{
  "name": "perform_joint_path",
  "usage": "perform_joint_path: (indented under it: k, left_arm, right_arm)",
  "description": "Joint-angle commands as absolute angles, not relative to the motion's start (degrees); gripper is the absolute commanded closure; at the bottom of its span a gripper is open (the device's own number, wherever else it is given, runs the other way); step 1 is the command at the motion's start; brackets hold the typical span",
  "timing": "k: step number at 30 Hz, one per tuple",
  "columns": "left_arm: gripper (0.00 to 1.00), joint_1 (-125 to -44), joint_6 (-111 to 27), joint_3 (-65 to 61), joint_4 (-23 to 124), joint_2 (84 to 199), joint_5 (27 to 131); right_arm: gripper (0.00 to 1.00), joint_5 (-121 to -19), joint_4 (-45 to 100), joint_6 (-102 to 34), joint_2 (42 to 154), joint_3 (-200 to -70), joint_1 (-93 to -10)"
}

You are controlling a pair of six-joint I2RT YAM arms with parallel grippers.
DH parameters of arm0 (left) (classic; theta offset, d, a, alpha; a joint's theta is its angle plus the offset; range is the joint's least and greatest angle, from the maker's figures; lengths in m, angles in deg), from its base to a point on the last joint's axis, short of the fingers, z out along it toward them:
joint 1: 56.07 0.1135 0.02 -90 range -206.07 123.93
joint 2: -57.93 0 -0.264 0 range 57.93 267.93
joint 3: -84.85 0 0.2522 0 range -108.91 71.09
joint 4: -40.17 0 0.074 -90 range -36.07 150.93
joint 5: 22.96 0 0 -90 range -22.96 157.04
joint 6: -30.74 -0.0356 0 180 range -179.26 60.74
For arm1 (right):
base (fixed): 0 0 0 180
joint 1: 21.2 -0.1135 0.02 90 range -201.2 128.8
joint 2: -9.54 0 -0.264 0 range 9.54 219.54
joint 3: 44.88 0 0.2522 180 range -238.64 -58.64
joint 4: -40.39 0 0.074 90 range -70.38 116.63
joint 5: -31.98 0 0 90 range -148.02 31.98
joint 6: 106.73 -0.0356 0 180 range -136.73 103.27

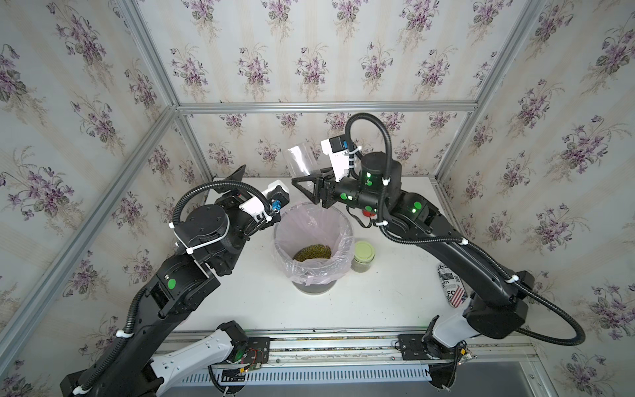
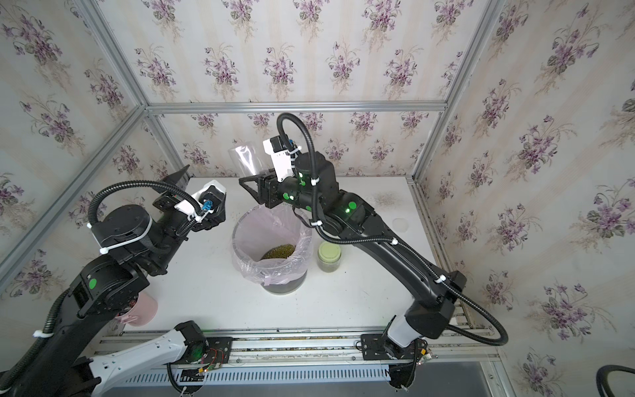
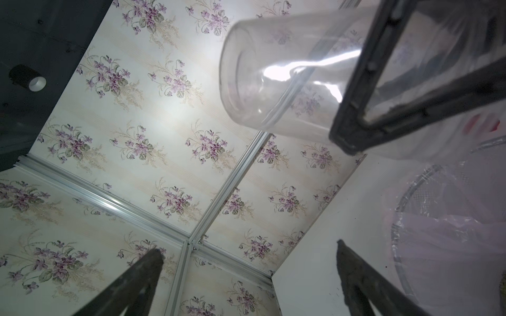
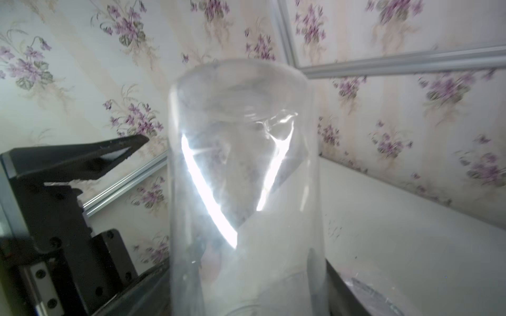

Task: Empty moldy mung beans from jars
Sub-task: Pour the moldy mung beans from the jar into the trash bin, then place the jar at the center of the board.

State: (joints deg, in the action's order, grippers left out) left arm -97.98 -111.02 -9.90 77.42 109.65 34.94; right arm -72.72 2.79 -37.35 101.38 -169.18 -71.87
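Observation:
My right gripper (image 1: 311,187) (image 2: 256,187) (image 4: 247,287) is shut on an empty clear jar (image 1: 300,161) (image 2: 245,160) (image 4: 243,164), held tilted in the air over the back rim of the bin, base uppermost. The same jar (image 3: 273,74) shows in the left wrist view. Mung beans (image 1: 312,252) (image 2: 278,252) lie in a heap at the bottom of the bin. A second jar (image 1: 363,256) (image 2: 329,256) with a pale green lid stands upright just right of the bin, with greenish contents. My left gripper (image 1: 237,178) (image 3: 247,249) is open and empty, back left of the bin.
The round bin (image 1: 347,227) (image 2: 240,237), lined with a pink bag, stands mid-table. A red lid (image 1: 369,213) peeks out under my right arm. A newsprint-patterned object (image 1: 452,283) lies at the right edge. A pink cup (image 2: 142,309) sits under my left arm.

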Motion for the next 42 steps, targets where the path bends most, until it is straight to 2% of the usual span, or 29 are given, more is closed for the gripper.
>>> perform_joint_path:
  k: [1,4,11,18,21,25,30,32,39,42]
  left_arm:
    - [0.00,-98.0,-105.4,-10.2,76.5,108.7,33.6]
    - [0.00,-98.0,-101.7,-9.3,75.4,107.6,32.7]
    - [0.00,-97.6,-85.2,-9.3,71.8,109.4,18.4]
    - [0.00,-96.1,-69.7,-8.4,72.9,110.0,11.7]
    - [0.00,-95.5,-65.6,-9.0,73.0,111.7,3.7]
    - [0.00,-94.1,-63.3,-9.0,74.8,112.7,4.3]
    - [0.00,-92.4,-60.3,-9.6,79.0,112.7,6.0]
    - [0.00,-91.5,-60.8,-9.4,79.3,112.6,5.1]
    - [0.00,-87.5,-59.8,-10.0,83.9,111.9,6.7]
    - [0.00,-86.8,-60.0,-9.4,83.9,111.7,7.4]
  right_arm:
    - [0.63,-89.6,-12.1,-43.5,103.8,-172.8,-70.0]
    - [0.63,-91.2,-10.8,-44.6,103.2,-171.8,-69.9]
    - [0.63,-89.5,-11.0,-44.8,102.3,-171.0,-67.8]
    - [0.63,-89.9,-9.2,-46.2,99.9,-167.3,-61.5]
    - [0.63,-89.5,-9.4,-45.9,99.0,-166.7,-58.5]
    - [0.63,-88.6,-10.0,-45.6,97.0,-164.2,-52.6]
    - [0.63,-85.4,-9.7,-44.7,93.4,-156.4,-38.8]
    - [0.63,-81.4,-10.2,-43.7,92.2,-153.7,-35.1]
    - [0.64,-56.4,-13.9,-37.3,93.8,-144.3,-29.3]
    - [0.64,-52.8,-11.1,-36.9,96.0,-139.3,-28.9]
